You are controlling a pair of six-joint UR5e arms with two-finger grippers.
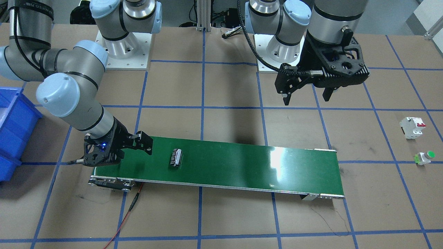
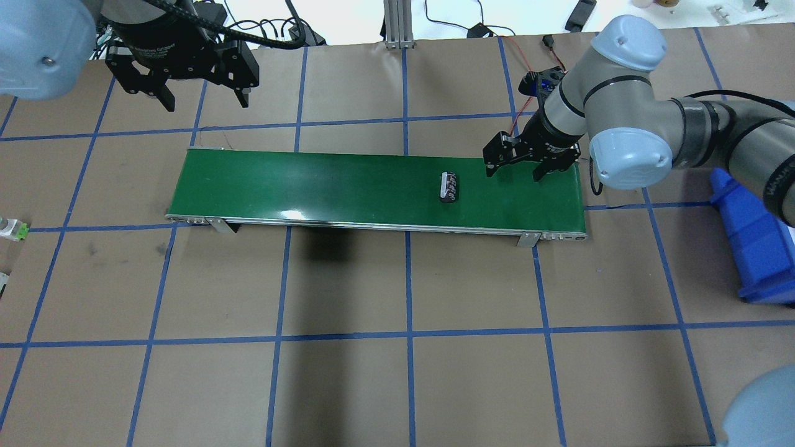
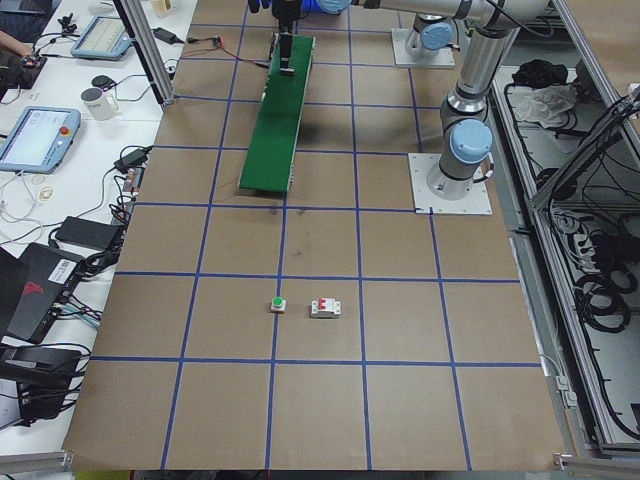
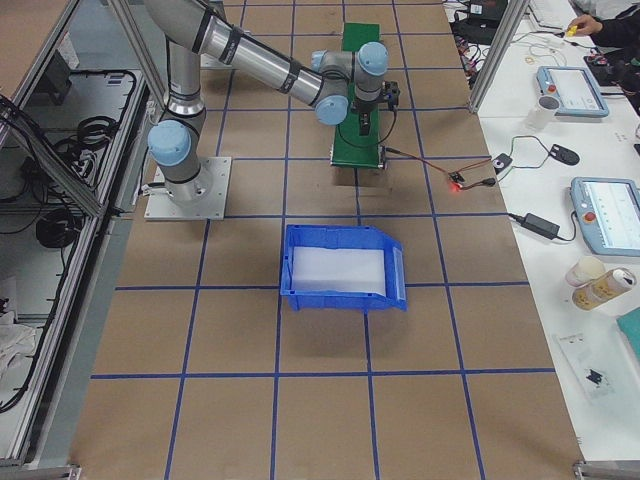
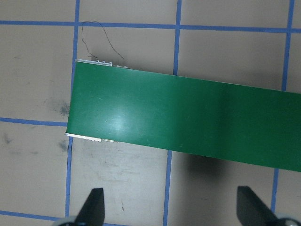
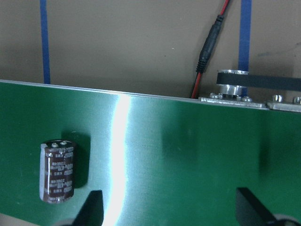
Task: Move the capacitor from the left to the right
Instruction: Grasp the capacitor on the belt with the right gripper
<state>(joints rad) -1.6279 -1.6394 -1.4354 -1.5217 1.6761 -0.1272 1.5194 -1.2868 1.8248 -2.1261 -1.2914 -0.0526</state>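
Observation:
The capacitor (image 1: pixel 176 158) is a small black stubby part with a silvery strip. It lies on its side on the green conveyor belt (image 1: pixel 242 162), toward the belt's right-arm end. It also shows in the overhead view (image 2: pixel 449 187) and the right wrist view (image 6: pixel 58 171). My right gripper (image 2: pixel 513 174) is open and empty, low over the belt's end, a short way from the capacitor and not touching it. My left gripper (image 2: pixel 206 104) is open and empty, raised behind the belt's other end (image 5: pixel 75 99).
A blue bin (image 2: pixel 751 248) stands on the table beyond the belt's right-arm end. A white breaker with a red switch (image 1: pixel 412 127) and a green-capped push button (image 1: pixel 425 157) sit on the table at the left-arm side. A red cable (image 1: pixel 128 211) trails from the belt motor.

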